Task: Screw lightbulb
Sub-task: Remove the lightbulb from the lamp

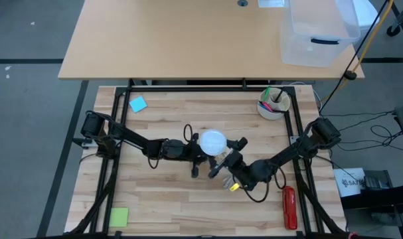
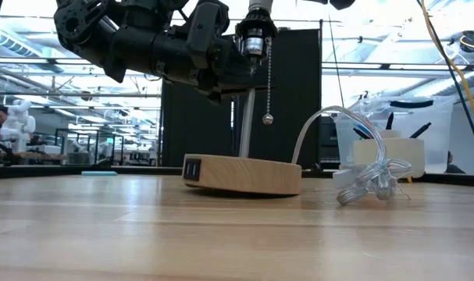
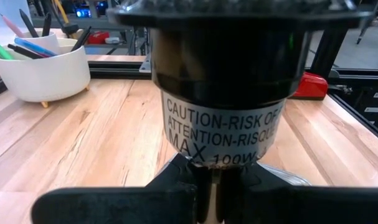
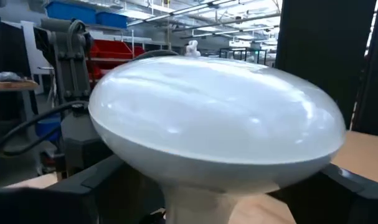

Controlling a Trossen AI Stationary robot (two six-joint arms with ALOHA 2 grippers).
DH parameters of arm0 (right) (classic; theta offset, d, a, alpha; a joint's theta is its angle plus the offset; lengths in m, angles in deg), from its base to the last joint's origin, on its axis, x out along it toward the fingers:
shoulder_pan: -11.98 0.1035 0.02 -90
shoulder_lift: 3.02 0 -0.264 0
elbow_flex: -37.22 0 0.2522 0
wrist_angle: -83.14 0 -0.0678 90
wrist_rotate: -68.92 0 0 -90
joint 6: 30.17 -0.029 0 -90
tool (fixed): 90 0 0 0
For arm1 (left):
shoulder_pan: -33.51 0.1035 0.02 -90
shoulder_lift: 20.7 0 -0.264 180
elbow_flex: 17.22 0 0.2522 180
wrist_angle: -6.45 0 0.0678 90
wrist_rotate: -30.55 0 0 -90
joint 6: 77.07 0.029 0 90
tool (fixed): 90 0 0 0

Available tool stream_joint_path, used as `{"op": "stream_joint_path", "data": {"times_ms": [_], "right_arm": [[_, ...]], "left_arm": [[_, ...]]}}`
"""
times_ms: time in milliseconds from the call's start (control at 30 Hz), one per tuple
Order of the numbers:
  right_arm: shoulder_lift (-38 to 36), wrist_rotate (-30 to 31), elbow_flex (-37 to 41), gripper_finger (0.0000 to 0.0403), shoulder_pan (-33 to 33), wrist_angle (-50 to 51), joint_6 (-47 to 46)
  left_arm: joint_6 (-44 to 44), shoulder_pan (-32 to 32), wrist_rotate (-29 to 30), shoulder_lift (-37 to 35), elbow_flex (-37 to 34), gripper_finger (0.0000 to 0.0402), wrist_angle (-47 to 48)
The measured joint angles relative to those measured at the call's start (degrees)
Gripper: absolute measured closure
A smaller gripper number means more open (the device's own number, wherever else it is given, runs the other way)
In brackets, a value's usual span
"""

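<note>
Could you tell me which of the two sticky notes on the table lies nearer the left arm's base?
The blue sticky note, lying at the far edge near the left arm's base; the green sticky note sits at the near edge, farther off.

The lightbulb (image 4: 217,118) looked glossy, smooth white; the disc (image 2: 244,173) beneath it was pale matt wood, like the planked worktop (image 1: 168,199).

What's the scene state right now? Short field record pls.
lightbulb: white globe up on the lamp socket, mid-table
left claw: shut on the lamp stem just under the black socket
right claw: open, fingers either side of the bulb's neck, no grip seen
lamp base: wooden disc tilted, one side off the table, pull chain hanging free
cord: clear cable bundled beside the base
other items: white cup of pens far right; blue note; green note; red tool
</note>
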Motion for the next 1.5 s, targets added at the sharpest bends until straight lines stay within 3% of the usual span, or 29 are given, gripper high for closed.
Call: {"op": "stream_joint_path", "data": {"times_ms": [200,367,600,967,1167,1500], "right_arm": [[0.1,-0.1,0.0,0.0082,0.0,-2.1,4.3],[0.1,-1.7,0.1,0.0119,0.0,-1.5,4.6],[-2.0,-6.0,0.1,0.0170,-0.2,9.5,-4.3],[-10.1,-22.5,0.1,0.0178,-3.8,32.8,-15.8],[-13.6,-30.6,0.1,0.0180,-6.0,41.3,-15.5],[-16.2,-51.1,0.0,0.0180,-11.5,47.5,-10.3]], "left_arm": [[0.0,0.0,-0.1,0.0,0.0,0.0374,0.0],[0.2,0.1,-1.3,-0.1,0.0,0.0374,0.1],[0.8,0.1,-5.5,-0.1,0.0,0.0374,0.4],[0.4,0.1,-11.6,-0.1,-0.1,0.0374,0.5],[1.4,0.1,-13.5,-0.1,-0.1,0.0374,0.6],[2.8,0.0,-16.7,0.0,-0.1,0.0374,1.0]]}}
